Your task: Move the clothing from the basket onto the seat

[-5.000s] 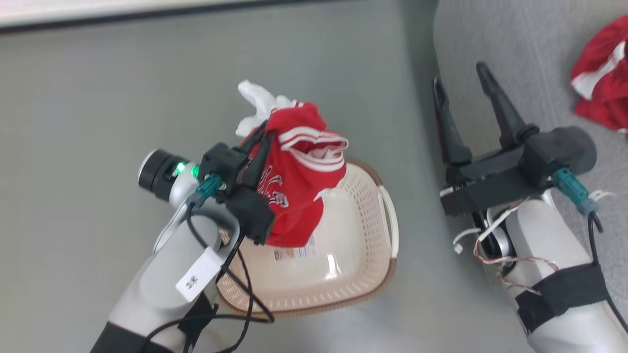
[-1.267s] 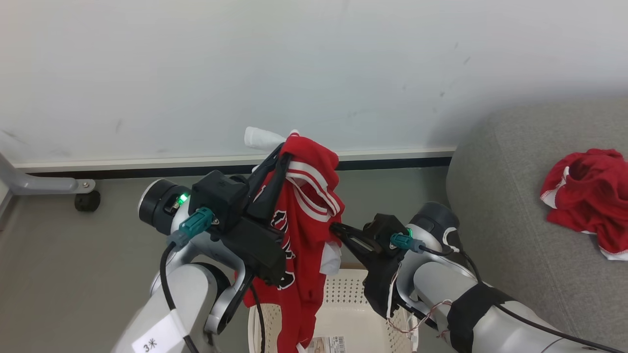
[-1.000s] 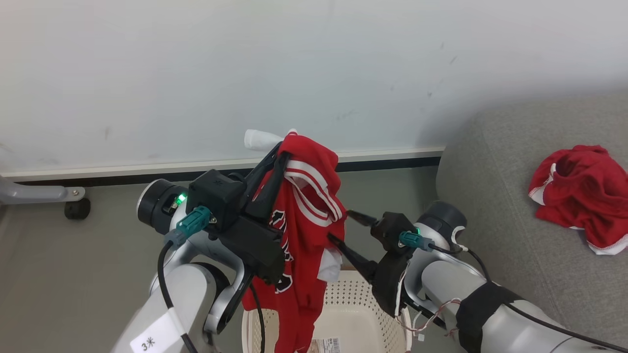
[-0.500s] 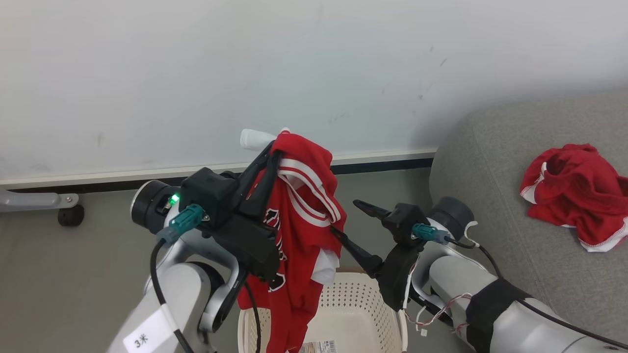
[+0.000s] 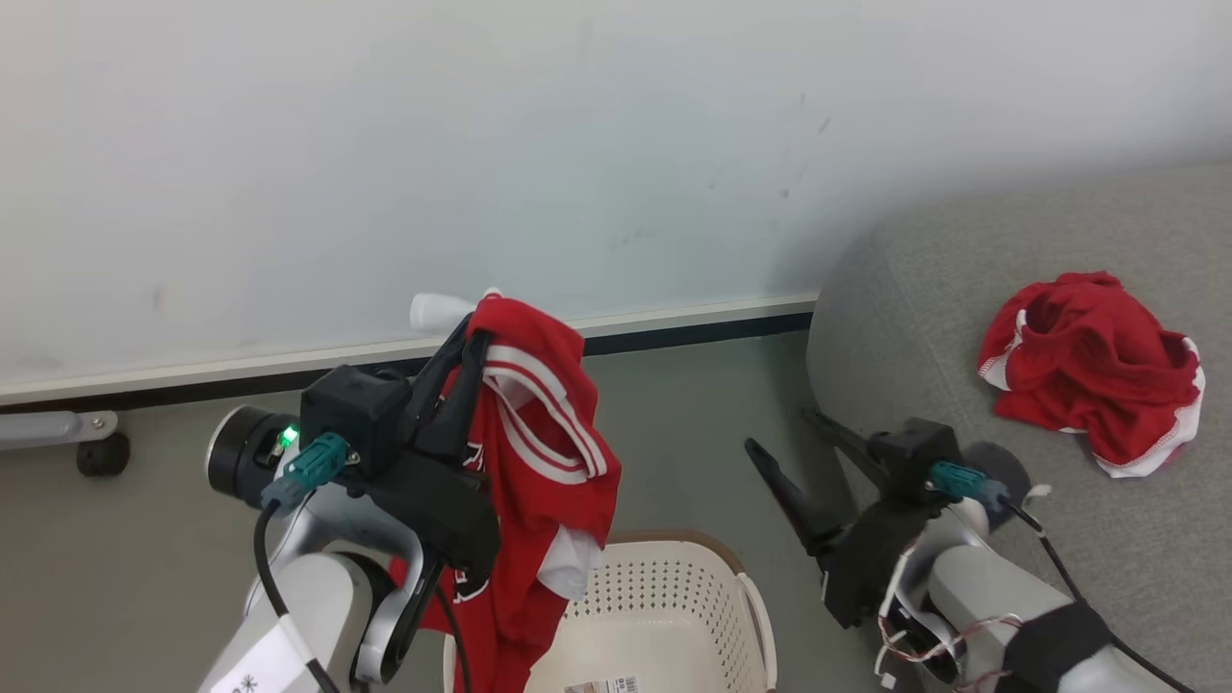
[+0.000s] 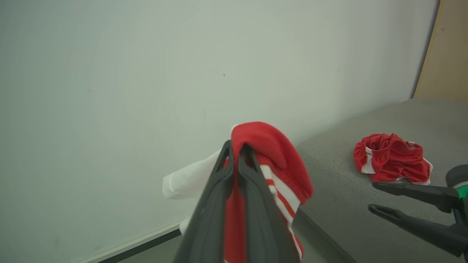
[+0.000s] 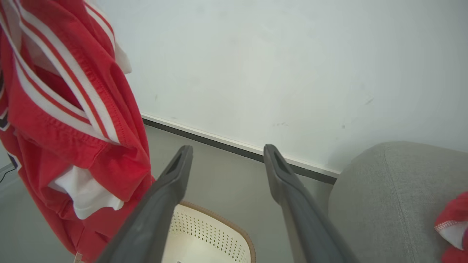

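Head: left jaws clamped on limp red white-striped jersey [image 5: 544, 433], draped below them by perforated cream basket [image 5: 674, 587]; right jaws spread, empty.
Left wrist: crumpled red garment [image 6: 391, 162] on grey woven seat [image 6: 347, 204], right of jaws.
Right wrist: jersey left of jaws.

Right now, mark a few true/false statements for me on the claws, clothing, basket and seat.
1. The left claw is shut on a red striped garment. True.
2. The right claw grips that garment too. False: it is open and holds nothing.
3. A crumpled red garment lies on the seat. True.
4. The basket stands on the seat. False: it stands on the floor beside it.
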`<state>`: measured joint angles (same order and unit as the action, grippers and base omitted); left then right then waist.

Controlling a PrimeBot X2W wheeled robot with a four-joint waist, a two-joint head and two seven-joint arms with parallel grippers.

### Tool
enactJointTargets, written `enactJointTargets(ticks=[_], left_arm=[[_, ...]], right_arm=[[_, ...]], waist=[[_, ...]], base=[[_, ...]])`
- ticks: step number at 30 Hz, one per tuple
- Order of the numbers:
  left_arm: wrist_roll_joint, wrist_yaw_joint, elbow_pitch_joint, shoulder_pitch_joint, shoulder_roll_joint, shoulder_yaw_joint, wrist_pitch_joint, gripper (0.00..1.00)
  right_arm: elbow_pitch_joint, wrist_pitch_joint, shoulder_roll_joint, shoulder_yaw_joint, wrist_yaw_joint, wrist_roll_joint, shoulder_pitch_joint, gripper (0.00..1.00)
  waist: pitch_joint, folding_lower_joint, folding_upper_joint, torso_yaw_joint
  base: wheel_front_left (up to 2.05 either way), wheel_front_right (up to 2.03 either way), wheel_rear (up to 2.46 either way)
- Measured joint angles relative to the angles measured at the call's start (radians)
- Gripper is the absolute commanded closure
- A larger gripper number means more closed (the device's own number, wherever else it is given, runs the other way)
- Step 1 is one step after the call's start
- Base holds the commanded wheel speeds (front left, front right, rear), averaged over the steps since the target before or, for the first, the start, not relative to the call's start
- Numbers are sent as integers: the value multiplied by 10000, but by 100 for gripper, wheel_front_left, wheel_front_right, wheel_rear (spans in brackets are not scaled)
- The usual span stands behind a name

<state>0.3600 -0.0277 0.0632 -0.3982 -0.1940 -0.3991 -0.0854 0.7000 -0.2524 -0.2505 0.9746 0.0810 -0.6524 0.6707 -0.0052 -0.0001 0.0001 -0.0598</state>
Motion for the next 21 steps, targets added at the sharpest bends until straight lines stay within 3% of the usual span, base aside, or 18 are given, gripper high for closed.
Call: enactJointTargets(ticks=[14, 21], left_arm=[[127, -255, -17, 828, -169, 251, 182, 100], [165, -267, -36, 1040, -171, 297, 257, 100]], right_arm=[[-2592, 0, -1183, -1275, -1469, 125, -2232, 0], [-3783, 0, -1498, -1804, -1791, 295, -3224, 0]], waist=[[-298, 0, -1, -494], [-368, 0, -1, -559]], base=[[0, 0, 0], [0, 0, 0]])
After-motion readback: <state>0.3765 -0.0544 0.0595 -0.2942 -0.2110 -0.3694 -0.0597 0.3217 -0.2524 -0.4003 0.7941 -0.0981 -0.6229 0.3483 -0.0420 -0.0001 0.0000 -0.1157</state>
